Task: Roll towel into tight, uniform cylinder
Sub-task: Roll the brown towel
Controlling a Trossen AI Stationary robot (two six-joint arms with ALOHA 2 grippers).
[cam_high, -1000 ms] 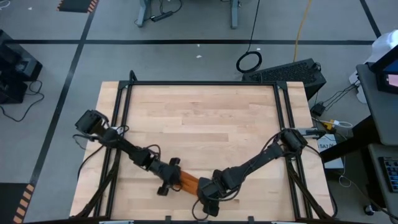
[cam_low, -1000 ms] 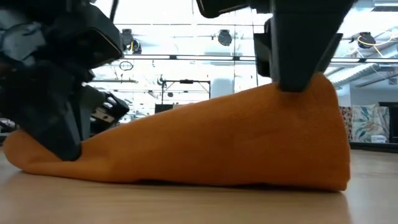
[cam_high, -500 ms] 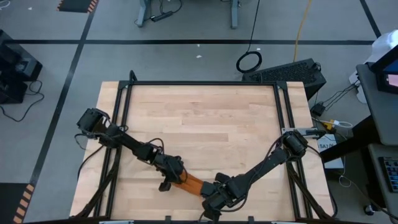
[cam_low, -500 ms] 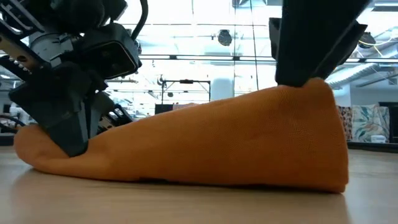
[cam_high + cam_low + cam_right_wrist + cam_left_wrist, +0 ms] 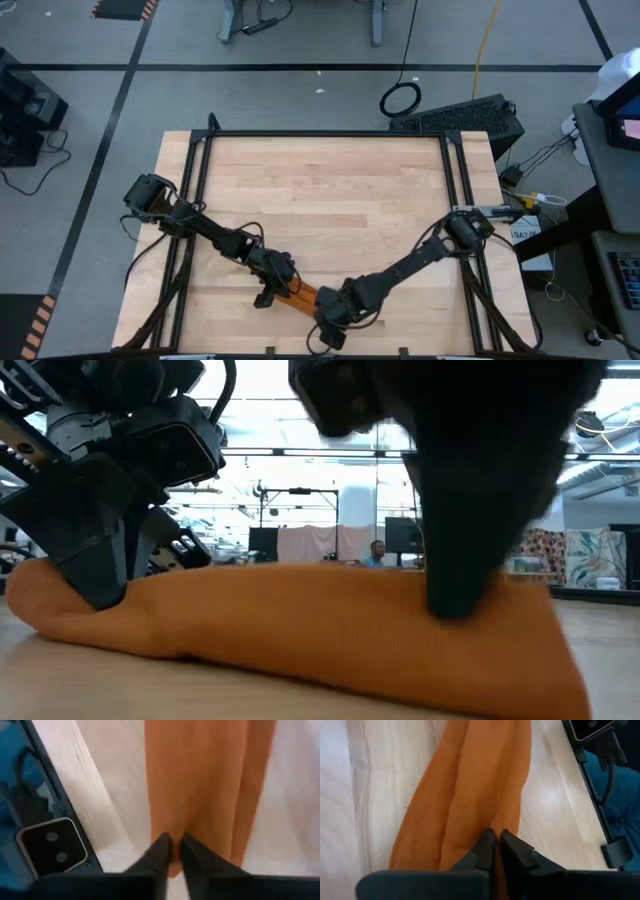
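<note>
Down near the front edge of the wooden desk (image 5: pixel 330 190), the towel (image 5: pixel 300 295) is lying as a narrow, bunched strip of rust-orange cloth, running at a slant between the two arms. Both arms are reaching in low from the desk's sides, and each one is working at an end of that strip. The left gripper (image 5: pixel 272 290) is sitting on the end nearer the left side; from its wrist camera the two dark fingers (image 5: pixel 484 851) are pressed together with almost no gap, pinching a fold of the towel (image 5: pixel 470 800) between them. The right gripper (image 5: pixel 328 322) is bearing on the opposite end, closer to the front edge; its fingers (image 5: pixel 161 851) are likewise drawn in tight, nipping the orange cloth (image 5: pixel 200 785) at its edge. From table height the towel (image 5: pixel 330 630) is showing as a long, low, flattish roll resting on the wood, rounded and slightly plumper at the end under the left gripper (image 5: pixel 100 585), while the right gripper (image 5: pixel 460 595) is pressing down into the top of the fabric at the other end. So both sets of jaws are closed on the towel, one at each end, and the cloth between them is stretched out fairly straight with soft lengthwise folds rather than a firm cylinder.
</note>
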